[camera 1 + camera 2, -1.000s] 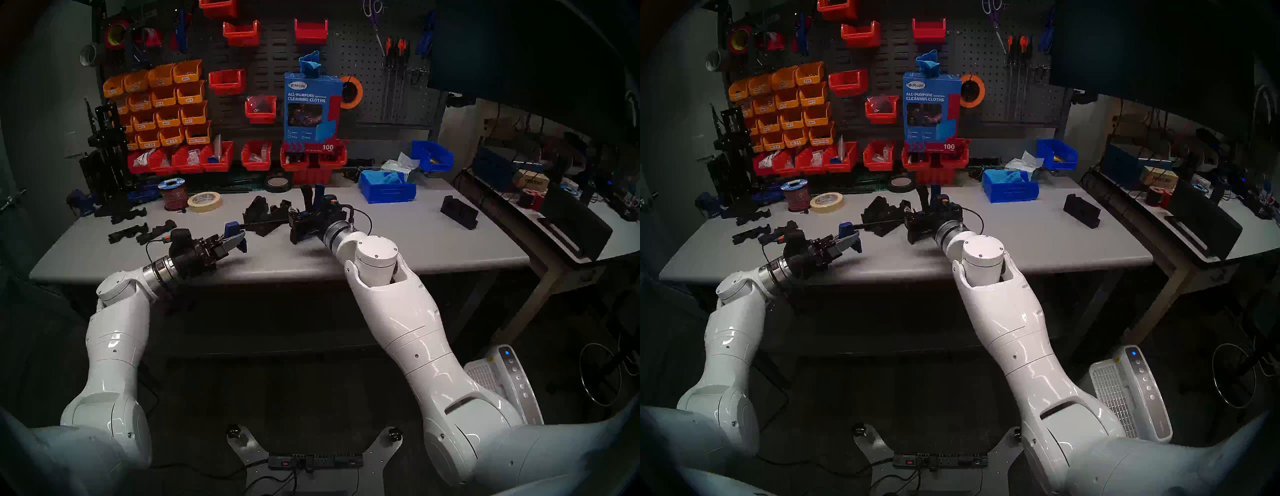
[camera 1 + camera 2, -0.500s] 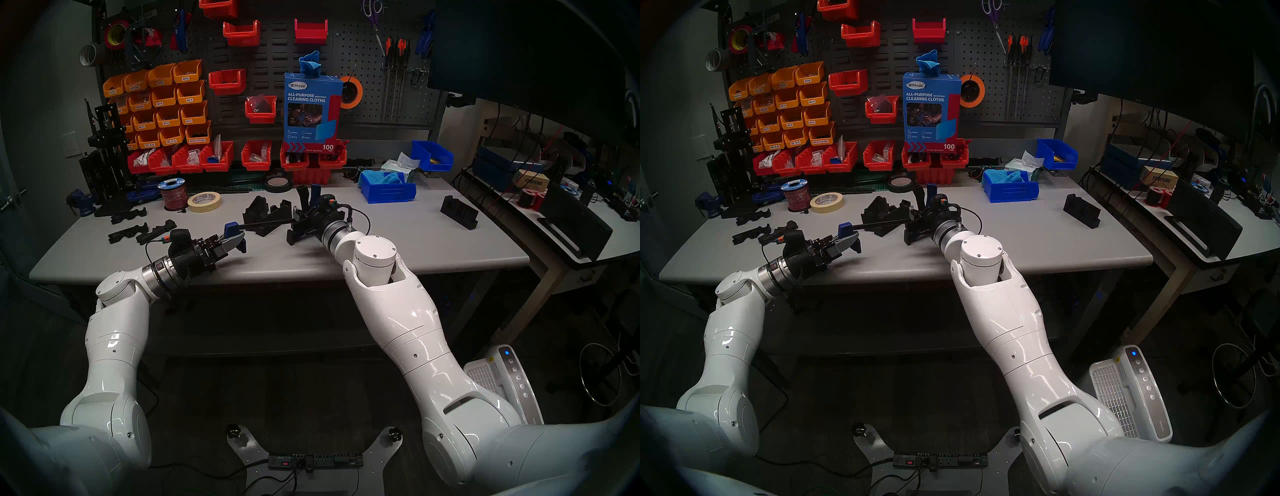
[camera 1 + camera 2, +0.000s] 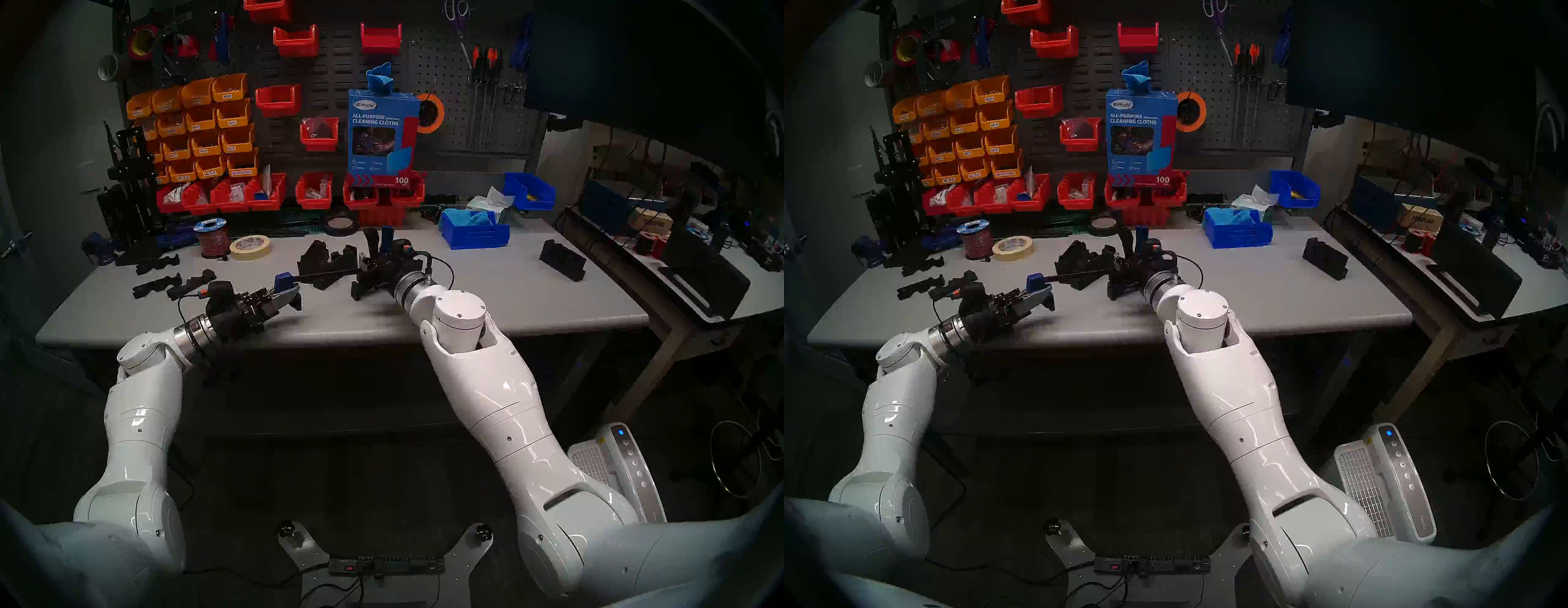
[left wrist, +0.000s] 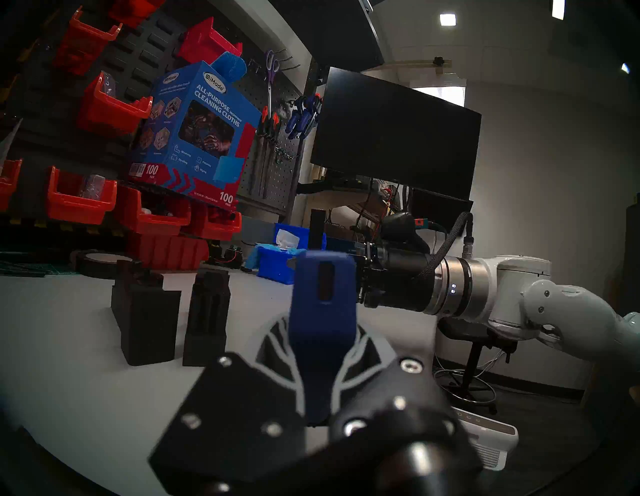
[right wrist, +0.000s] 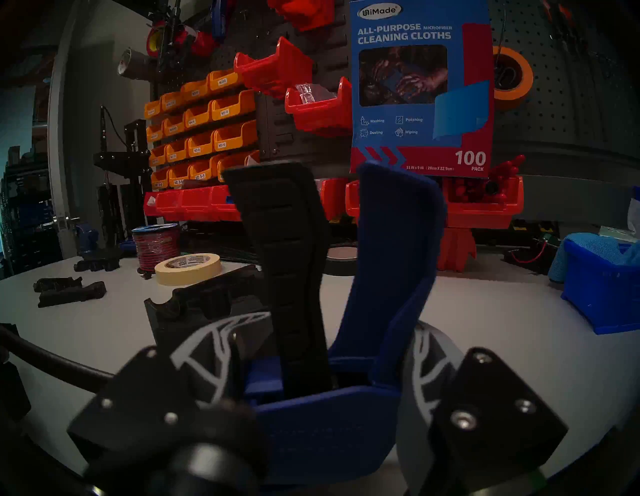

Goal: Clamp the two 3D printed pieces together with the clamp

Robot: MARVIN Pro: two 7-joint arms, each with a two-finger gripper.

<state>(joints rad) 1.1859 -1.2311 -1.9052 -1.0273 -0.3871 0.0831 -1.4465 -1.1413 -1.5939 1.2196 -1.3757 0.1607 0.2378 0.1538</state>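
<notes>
The left gripper (image 3: 292, 297) pinches the clamp (image 3: 322, 276) at its blue fixed jaw; the right gripper (image 5: 311, 374) squeezes its trigger handle beside the two 3D printed pieces (image 3: 329, 261).

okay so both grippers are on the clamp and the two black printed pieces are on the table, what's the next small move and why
Probably carry the clamp back so its open span straddles the two 3D printed pieces. The left gripper pinches the blue fixed jaw, the right gripper grips the handle end, and in the left wrist view both pieces stand beside the jaw, outside it.

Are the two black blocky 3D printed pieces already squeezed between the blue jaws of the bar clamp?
No: the left wrist view shows them standing apart on the table.
</notes>
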